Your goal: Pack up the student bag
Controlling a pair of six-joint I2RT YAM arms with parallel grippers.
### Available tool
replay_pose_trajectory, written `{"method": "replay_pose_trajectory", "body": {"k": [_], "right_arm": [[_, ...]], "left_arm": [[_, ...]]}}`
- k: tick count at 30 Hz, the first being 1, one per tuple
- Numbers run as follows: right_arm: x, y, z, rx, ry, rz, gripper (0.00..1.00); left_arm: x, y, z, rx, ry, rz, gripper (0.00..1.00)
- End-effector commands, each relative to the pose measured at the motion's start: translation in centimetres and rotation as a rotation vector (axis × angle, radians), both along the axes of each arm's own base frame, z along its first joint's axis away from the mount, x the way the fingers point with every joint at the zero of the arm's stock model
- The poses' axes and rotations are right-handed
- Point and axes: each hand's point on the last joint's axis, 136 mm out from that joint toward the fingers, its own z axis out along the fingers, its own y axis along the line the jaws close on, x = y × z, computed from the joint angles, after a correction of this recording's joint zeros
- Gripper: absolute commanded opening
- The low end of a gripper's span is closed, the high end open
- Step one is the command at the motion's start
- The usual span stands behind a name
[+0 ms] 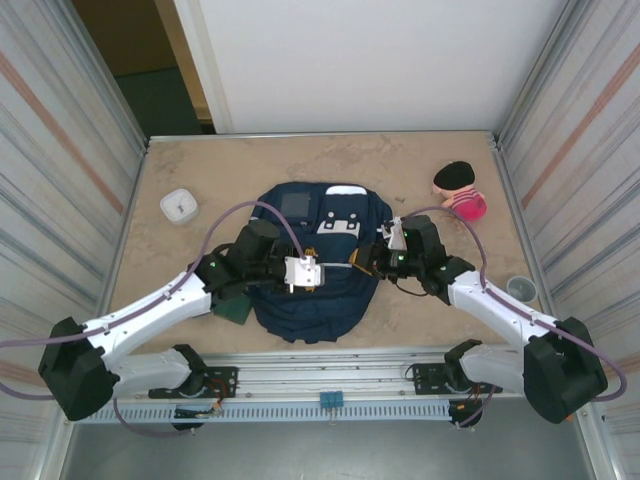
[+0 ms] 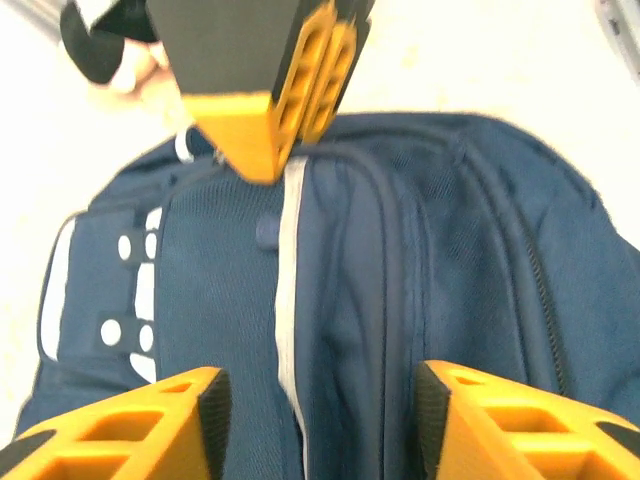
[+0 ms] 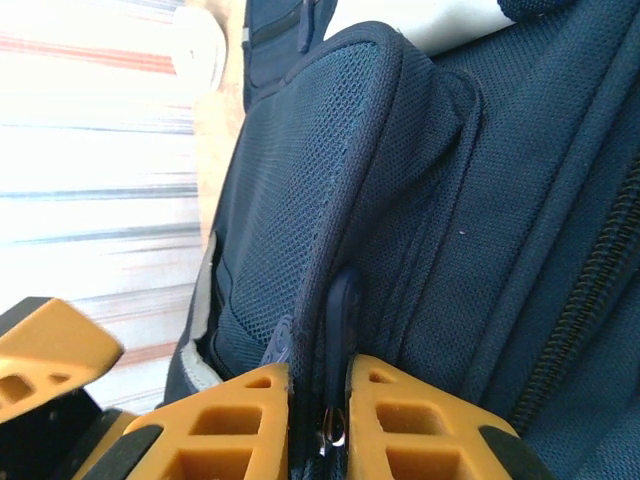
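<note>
Student bag (image 1: 312, 312) lies flat at the middle of the worktop (image 1: 420, 160), just ahead of both arm bases, navy front face up, with a grey square patch (image 1: 297, 205) and a white patch (image 1: 340, 223) toward its far end. Both arms reach in over it from either side and meet over the bag's middle. Left end effector (image 2: 320, 405) has its orange fingers (image 2: 140, 425) apart, hovering just over the fabric with a thin white stripe (image 2: 290, 290) running between them; whether they touch the cloth cannot be told. Right end effector (image 3: 320, 405) is pressed together on a dark zipper pull (image 3: 341, 305) — the tab sticks up from between the two fingers, and a bit of metal shows low in the gap. In the left wrist view the right fingers point in from the far side, together, with their tip down at a seam of the bag. A zip track (image 3: 590, 290) runs along the bag to the right of the clamped pull. Off the bag: a white tub (image 1: 178, 206) sits on the worktop well to the left, a pink and black soft toy (image 1: 460, 188) far right, and a small grey cup (image 1: 522, 288) near the right edge. A dark green item (image 1: 236, 308) lies against the bag's left side under the left arm — too hidden to identify.
</note>
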Motion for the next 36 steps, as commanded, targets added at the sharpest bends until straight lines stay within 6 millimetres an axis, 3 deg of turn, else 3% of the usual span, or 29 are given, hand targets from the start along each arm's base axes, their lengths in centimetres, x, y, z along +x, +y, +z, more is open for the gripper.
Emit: {"method": "replay_pose_trajectory", "body": {"k": [1,5,13,16,21,22,27,36], "right_arm": [[0.5,0.8,3.0,0.052,-0.107,0.009,0.03],[0.5,0.9,3.3,0.054,-0.118,0.009,0.02],[0.2,0.8,3.9,0.058,-0.139,0.004,0.03],[0.1,0.9,4.2,0.062,-0.147,0.007,0.03],[-0.1,0.4,4.5,0.038,-0.189,0.015,0.1],[-0.1,0.1,4.5,0.024,-0.205,0.016,0.15],[-0.4,-1.7,4.8,-0.056,-0.34,0.063,0.44],[1.3,-4.8,2.3,-0.216,-0.7,0.136,0.57]], "left_arm": [[0.0,-1.6,1.9,-0.084,-0.024,0.063,0.66],[1.0,-3.0,1.3,-0.076,-0.006,0.131,0.71],[3.6,-4.2,-1.1,0.001,0.022,0.224,0.71],[4.2,-4.0,-1.9,0.026,0.02,0.253,0.58],[4.2,-3.5,-1.9,0.007,0.037,0.275,0.05],[4.2,-3.3,-1.6,-0.015,0.049,0.276,0.0],[2.4,-2.5,0.3,-0.134,0.139,0.179,0.0],[0.4,-0.1,3.6,-0.294,0.153,0.056,0.0]]}}
